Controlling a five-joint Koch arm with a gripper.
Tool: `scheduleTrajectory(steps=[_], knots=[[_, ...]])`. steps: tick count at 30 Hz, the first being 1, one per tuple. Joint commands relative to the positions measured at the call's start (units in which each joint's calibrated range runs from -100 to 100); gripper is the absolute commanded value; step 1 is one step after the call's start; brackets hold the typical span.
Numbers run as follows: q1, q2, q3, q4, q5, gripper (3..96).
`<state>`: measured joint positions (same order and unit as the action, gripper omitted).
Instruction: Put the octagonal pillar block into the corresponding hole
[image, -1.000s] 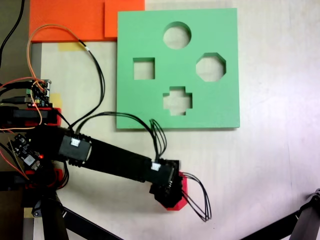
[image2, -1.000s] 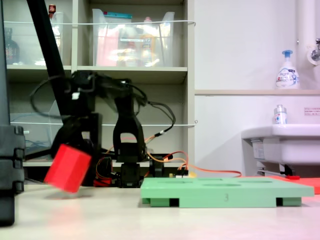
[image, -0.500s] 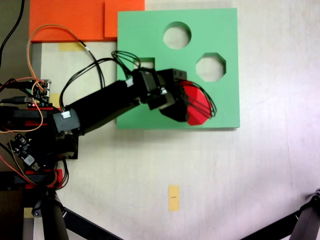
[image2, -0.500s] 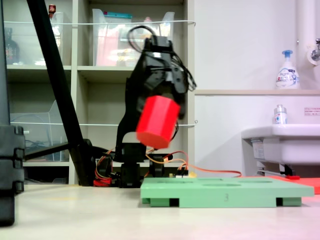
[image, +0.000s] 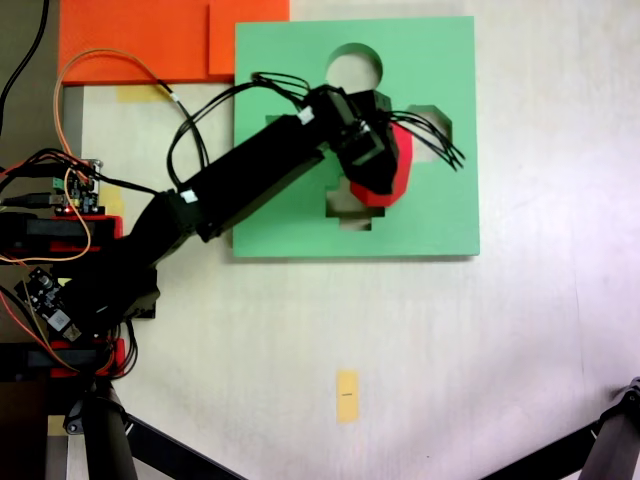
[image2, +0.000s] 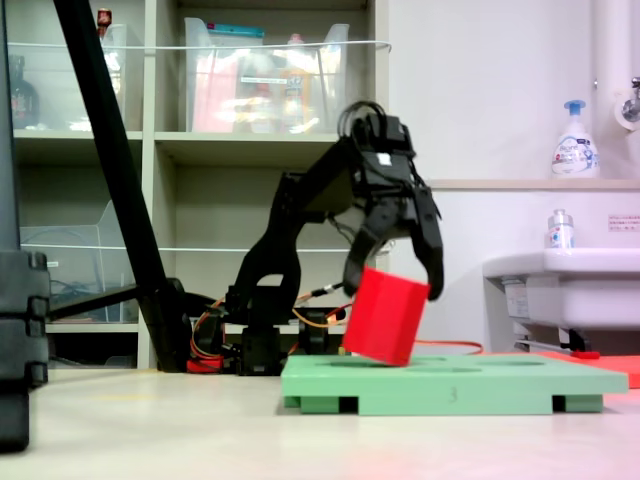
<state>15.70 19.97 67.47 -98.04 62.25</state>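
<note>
- Green foam board (image: 280, 210) lies flat on the table, with round, square, cross and eight-sided cutouts; the cutouts I can see look empty.
- Octagonal hole (image: 432, 118) sits toward the first exterior view's right of the board, partly covered by the arm's wires.
- Gripper (image2: 392, 285) has its jaws spread about the width of the block, clamped on the red octagonal block (image2: 385, 316).
- In the second exterior view the block hangs tilted, its lower corner right at the board's top surface; I cannot tell if it touches.
- In the first exterior view the block (image: 392, 172) shows between the cross cutout and the octagonal hole, not in any cutout.
- Black arm reaches across the square cutout and hides it.
- Orange foam sheets (image: 140, 40) lie at the board's upper-left corner in the first exterior view.
- Small yellow tape strip (image: 346, 396) on the table, well apart from the board.
- Clear bins (image2: 265, 75) on the shelf behind hold unclear items.
- Soap pump bottle (image2: 574, 140) stands above the white sink (image2: 560, 285).
</note>
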Motion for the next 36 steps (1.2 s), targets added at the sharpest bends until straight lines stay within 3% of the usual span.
scheduleTrajectory(steps=[1,23,36], knots=[[0.59,-1.26,3.12,7.86,0.34,36.2],[1.42,8.94,3.22,31.65,1.27,36.4],[2.83,11.73,3.22,32.8,1.81,36.4]])
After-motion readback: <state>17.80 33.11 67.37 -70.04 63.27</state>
